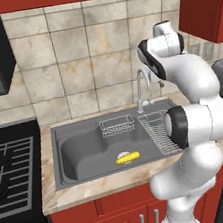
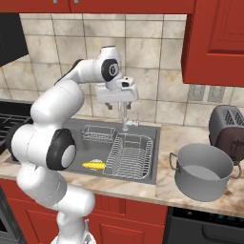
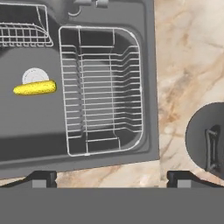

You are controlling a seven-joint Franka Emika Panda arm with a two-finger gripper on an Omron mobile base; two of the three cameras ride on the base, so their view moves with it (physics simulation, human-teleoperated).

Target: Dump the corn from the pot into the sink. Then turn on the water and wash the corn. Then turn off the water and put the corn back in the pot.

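Beige marble counter [image 2: 167, 188] runs under red cabinets and a tiled wall, and the dark grey sink [image 1: 73, 162] is set into it at the middle of the left base view. On the sink floor lies the corn [image 1: 127, 157], a small yellow cob, flat on its side and just beside the round silver drain [image 3: 35, 75]; in the hand view it partly covers the lower edge of the drain at the left of the frame. So I judge that the dumping step is finished and the cob waits there to be washed.

At the lower right of the right base view the grey pot [image 2: 204, 171] stands on the counter, upright but a little tilted toward the camera, well apart from the sink and empty as far as I can see. It is probably parked there so it stays out of the water.

In the upper middle of the right base view the pincer [image 2: 117, 104] hangs high over the basin, near the top of the chrome gooseneck tap [image 2: 125, 114]. Its fingers are spread wide and hold nothing. This place makes sense if the next move is to open the water, because the tap is just below the hand, between the two wire racks [image 3: 103, 89]
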